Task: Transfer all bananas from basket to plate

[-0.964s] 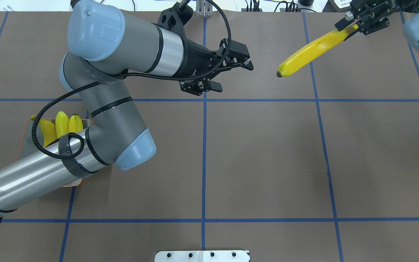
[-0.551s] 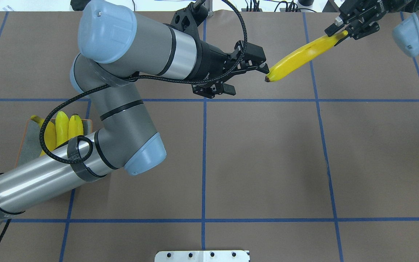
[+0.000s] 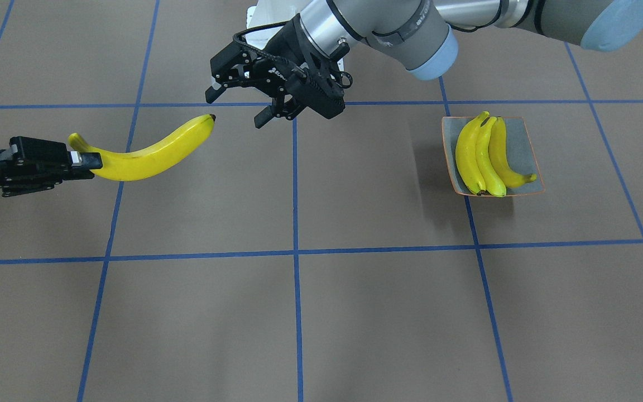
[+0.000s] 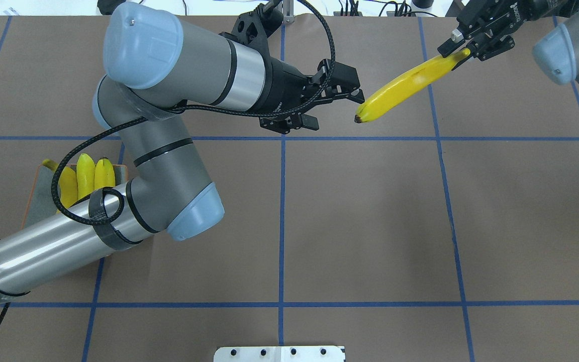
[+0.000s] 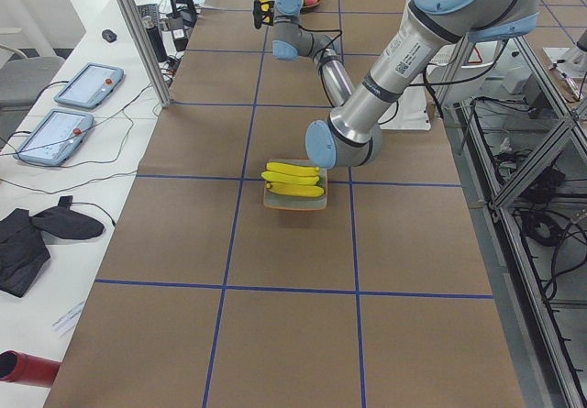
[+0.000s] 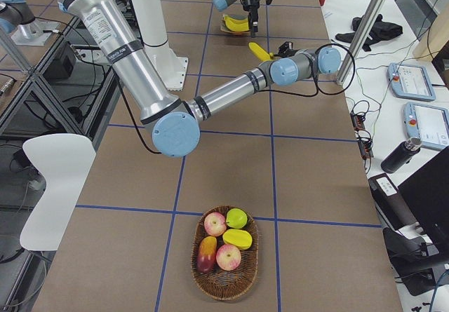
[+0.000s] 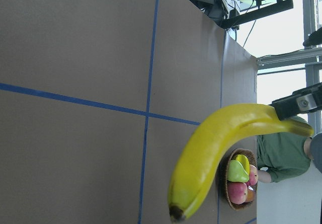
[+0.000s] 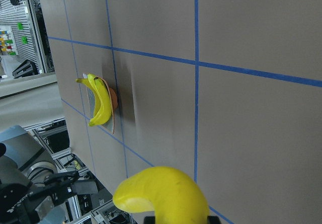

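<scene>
We see three bananas (image 3: 483, 156) lying on the plate (image 3: 522, 146) at near left, farther off our left gripper (image 4: 334, 107), fingers spread, just beside the fourth banana (image 4: 402, 90)'s tip, its stem end pinched by our right gripper (image 4: 458, 50) at far right.

Brown table (image 4: 370, 226) gridded in blue tape (image 4: 282, 221) | two tablets (image 5: 89, 84) side by side on the white bench (image 5: 83, 188) | black garment (image 5: 32, 234) crumpled near them | white chair (image 6: 52, 186) just beside the table | person in green (image 7: 282, 156) past the table's edge
</scene>
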Robot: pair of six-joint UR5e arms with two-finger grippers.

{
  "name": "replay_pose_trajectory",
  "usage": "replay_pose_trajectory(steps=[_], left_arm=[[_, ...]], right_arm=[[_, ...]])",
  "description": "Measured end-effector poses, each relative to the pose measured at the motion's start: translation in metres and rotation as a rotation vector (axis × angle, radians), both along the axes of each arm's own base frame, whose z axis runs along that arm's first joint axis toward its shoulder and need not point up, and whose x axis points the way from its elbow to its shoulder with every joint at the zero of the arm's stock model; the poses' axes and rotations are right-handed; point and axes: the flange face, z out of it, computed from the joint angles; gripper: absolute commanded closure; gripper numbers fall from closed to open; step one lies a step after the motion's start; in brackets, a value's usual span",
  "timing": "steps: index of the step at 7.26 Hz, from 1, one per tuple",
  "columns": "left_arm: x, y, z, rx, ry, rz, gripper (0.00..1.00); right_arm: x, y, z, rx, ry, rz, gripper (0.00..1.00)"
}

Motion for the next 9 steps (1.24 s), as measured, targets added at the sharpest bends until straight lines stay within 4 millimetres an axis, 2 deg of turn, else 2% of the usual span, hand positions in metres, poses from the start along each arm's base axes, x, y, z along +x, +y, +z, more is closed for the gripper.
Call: replay_pose_trajectory(steps=[2, 5, 9], left_arm=[[-0.011, -0.007, 0.002, 0.015, 0.01, -0.014, 0.0], [-0.01, -0.004, 0.002, 0.029, 0.014, 0.001, 0.0], [-0.004, 0.003, 0.002, 0.084, 0.001, 0.062, 0.0]], right_arm=[[-0.01, 0.005, -0.003, 0.004, -0.001, -0.018, 1.0], [-0.024, 0.014, -0.011, 0.004, -0.001, -0.044, 1.0], [-0.046, 0.034, -0.032, 0.018, -0.004, -0.09, 1.0]])
